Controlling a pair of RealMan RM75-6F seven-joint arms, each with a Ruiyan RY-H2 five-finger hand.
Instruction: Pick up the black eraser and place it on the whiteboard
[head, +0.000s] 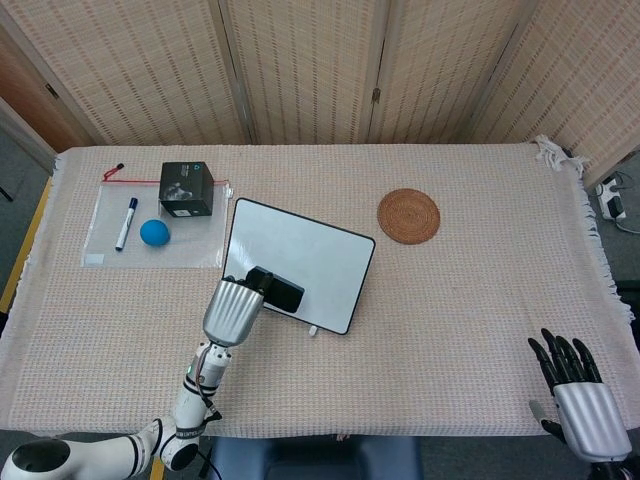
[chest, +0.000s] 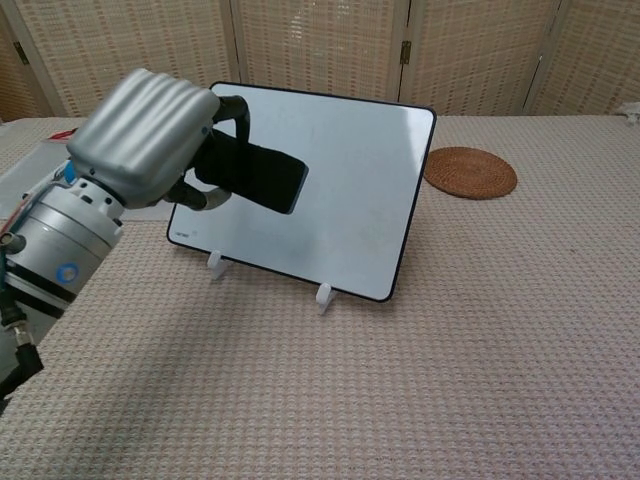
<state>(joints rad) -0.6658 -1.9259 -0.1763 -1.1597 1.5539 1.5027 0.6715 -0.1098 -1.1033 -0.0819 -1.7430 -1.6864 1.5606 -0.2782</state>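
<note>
My left hand (head: 232, 310) (chest: 150, 140) grips the black eraser (head: 277, 289) (chest: 252, 173) and holds it in the air in front of the lower left part of the whiteboard (head: 310, 250) (chest: 340, 170). The whiteboard leans back on two small white feet at mid-table. Whether the eraser touches the board's face I cannot tell. My right hand (head: 580, 400) hovers near the table's front right corner, fingers spread, holding nothing; the chest view does not show it.
A clear pouch (head: 105, 235) at the back left carries a blue ball (head: 154, 232), a marker (head: 126, 222) and a black box (head: 186, 189). A round woven coaster (head: 408, 215) (chest: 470, 172) lies right of the whiteboard.
</note>
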